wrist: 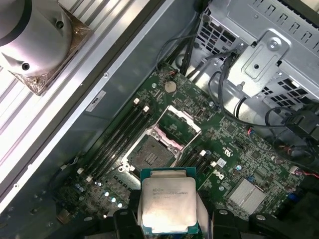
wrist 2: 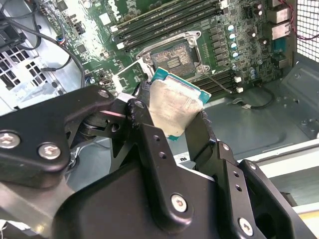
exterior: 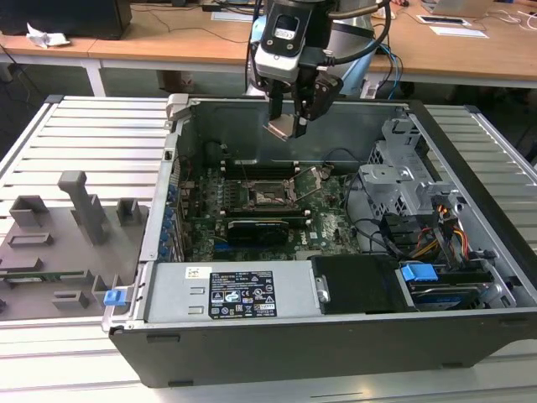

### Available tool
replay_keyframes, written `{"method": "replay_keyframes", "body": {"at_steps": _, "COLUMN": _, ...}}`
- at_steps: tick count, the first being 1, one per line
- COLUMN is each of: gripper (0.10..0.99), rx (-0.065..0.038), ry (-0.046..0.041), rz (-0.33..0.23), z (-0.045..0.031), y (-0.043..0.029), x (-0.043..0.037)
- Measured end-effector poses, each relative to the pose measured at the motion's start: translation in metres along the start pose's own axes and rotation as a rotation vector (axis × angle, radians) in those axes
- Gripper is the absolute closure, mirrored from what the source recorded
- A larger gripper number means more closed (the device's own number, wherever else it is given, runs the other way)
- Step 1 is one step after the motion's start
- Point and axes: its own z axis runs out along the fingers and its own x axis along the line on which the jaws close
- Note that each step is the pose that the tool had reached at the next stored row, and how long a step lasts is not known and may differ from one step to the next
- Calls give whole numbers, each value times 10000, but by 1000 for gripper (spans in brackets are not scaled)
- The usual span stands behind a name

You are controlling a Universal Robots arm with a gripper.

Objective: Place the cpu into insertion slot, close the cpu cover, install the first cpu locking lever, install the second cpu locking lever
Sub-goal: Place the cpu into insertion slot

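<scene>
My gripper (exterior: pixel 289 113) hangs above the open computer case (exterior: pixel 168 201), shut on the cpu (exterior: pixel 279 128), a silvery square chip with a pale edge. In the second wrist view the cpu (wrist 2: pixel 172 107) (wrist: pixel 167 201) sits tilted between the black fingers (wrist 2: pixel 144 129) (wrist: pixel 222 221). Below it on the motherboard lies the insertion slot (exterior: pixel 267 195) (wrist 2: pixel 172 56) (wrist: pixel 149 153), its dark pin field bare. The cpu cover (wrist: pixel 179 122) stands swung up from one edge of the slot. The cpu is well above the slot and apart from it.
Long black memory slots (wrist: pixel 117 134) flank the socket. A black card (exterior: pixel 256 228) lies in front of it. A metal drive cage (exterior: pixel 403 151) with cables fills the exterior view's right of the case, and a power supply (exterior: pixel 231 294) sits at the front. Grey fixtures (exterior: pixel 75 210) stand outside.
</scene>
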Motion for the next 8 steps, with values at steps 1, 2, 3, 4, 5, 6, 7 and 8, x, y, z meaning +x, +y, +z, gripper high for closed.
{"method": "replay_keyframes", "body": {"at_steps": 1, "gripper": 561, "rx": 0, "ry": -1, "rz": 28, "z": 0, "y": -1, "x": 1}}
{"method": "replay_keyframes", "body": {"at_steps": 2, "gripper": 561, "rx": -1, "ry": -3, "rz": 58, "z": 0, "y": -3, "x": 2}}
{"method": "replay_keyframes", "body": {"at_steps": 3, "gripper": 561, "rx": -2, "ry": -5, "rz": 85, "z": 0, "y": -3, "x": 3}}
{"method": "replay_keyframes", "body": {"at_steps": 4, "gripper": 561, "rx": -4, "ry": -7, "rz": 118, "z": 1, "y": -4, "x": 4}}
{"method": "replay_keyframes", "body": {"at_steps": 5, "gripper": 561, "rx": -5, "ry": -9, "rz": 153, "z": 0, "y": -6, "x": 5}}
{"method": "replay_keyframes", "body": {"at_steps": 6, "gripper": 561, "rx": -6, "ry": -11, "rz": 183, "z": 1, "y": -6, "x": 5}}
{"method": "replay_keyframes", "body": {"at_steps": 7, "gripper": 561, "rx": -8, "ry": -12, "rz": 212, "z": 1, "y": -6, "x": 5}}
{"method": "replay_keyframes", "body": {"at_steps": 8, "gripper": 561, "rx": -9, "ry": -14, "rz": 243, "z": 1, "y": -6, "x": 5}}
